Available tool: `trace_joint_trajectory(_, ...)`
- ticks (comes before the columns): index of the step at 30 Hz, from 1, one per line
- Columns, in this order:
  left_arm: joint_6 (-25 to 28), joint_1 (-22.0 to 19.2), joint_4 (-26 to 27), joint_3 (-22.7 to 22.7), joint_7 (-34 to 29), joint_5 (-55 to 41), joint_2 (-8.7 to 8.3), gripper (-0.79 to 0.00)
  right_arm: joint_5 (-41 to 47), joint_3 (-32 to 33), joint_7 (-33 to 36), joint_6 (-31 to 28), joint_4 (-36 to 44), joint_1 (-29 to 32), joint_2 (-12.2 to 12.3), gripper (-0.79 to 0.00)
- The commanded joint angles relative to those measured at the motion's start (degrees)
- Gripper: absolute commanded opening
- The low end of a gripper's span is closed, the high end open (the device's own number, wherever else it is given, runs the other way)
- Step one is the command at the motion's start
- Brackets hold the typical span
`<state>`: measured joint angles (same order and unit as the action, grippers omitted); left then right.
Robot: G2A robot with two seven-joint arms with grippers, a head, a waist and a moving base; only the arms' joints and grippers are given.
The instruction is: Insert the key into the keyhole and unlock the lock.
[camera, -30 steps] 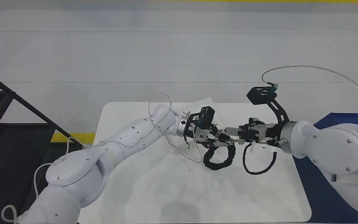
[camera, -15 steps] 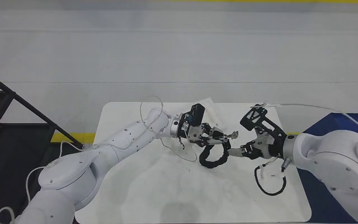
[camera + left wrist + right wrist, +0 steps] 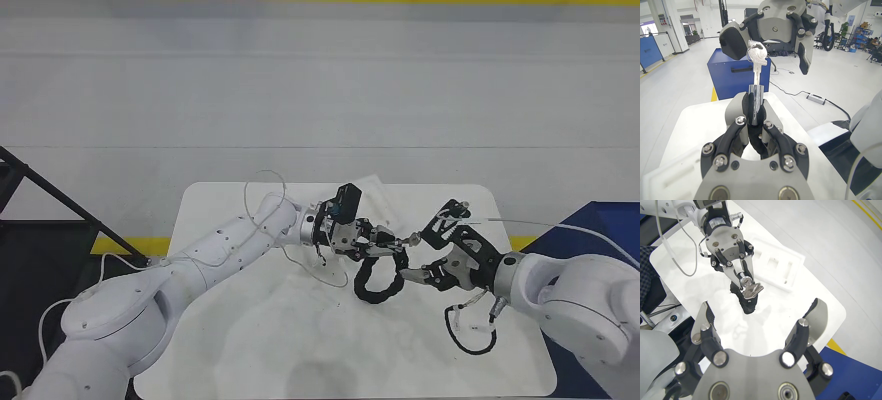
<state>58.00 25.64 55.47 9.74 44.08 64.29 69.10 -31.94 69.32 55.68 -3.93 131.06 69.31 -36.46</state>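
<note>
**Key partly in, push home and turn still to come.** Right of centre in the top view, we hold the lock (image 3: 755, 92) above the table (image 3: 280, 330) in the left gripper (image 3: 755, 111). Its jaws pinch the chrome cylinder, and the black cable (image 3: 378, 290) hangs in a loop just below in the frame. The key (image 3: 757, 56) stands only partly in the keyhole (image 3: 746, 280), its head free. The right gripper (image 3: 762, 309) faces it from the right of the frame, jaws spread wide and touching nothing.

As we judge it, insertion is not finished and the key must be pushed home before the turn. To do it well, we should:
- lay the pads (image 3: 731, 42) flat on the two broad faces of the key's head and close firmly;
- rotate the wrist about the key's own axis, neither pulling nor bending it;
- hold the cylinder against twisting with the left grip.

The small ring (image 3: 747, 55) at the head could get caught under a pad.
</note>
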Motion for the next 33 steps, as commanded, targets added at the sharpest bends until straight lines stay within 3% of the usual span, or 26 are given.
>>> trace_joint_trajectory(1, 0.00, -0.33, -0.37, 0.00, -1.11, -0.38, -0.06, -0.785, -0.03, 0.00, -0.03, 0.00, 0.00, 0.00, 0.00, 0.000)
trace_joint_trajectory(6, 0.00, -0.72, -0.59, 0.00, -3.77, -2.09, -0.13, -0.785, 0.03, -0.05, -0.31, -0.14, 0.02, 0.09, -0.02, 0.000)
trace_joint_trajectory(13, 0.00, -0.68, 1.28, 0.00, -7.86, -4.59, -0.31, -0.785, -0.09, -0.59, 2.61, -16.65, -2.96, -1.80, 0.08, 0.000)
trace_joint_trajectory(22, 0.00, -0.74, 2.33, 0.00, -17.82, -13.72, 0.20, -0.785, -7.61, -0.13, -1.01, -24.72, -3.21, -2.05, 0.02, 0.000)
trace_joint_trajectory(33, 0.00, -1.55, 2.97, 0.00, -24.80, -20.65, 0.48, -0.785, -12.08, -3.61, 1.83, -25.48, -0.69, -2.76, -0.62, 0.000)
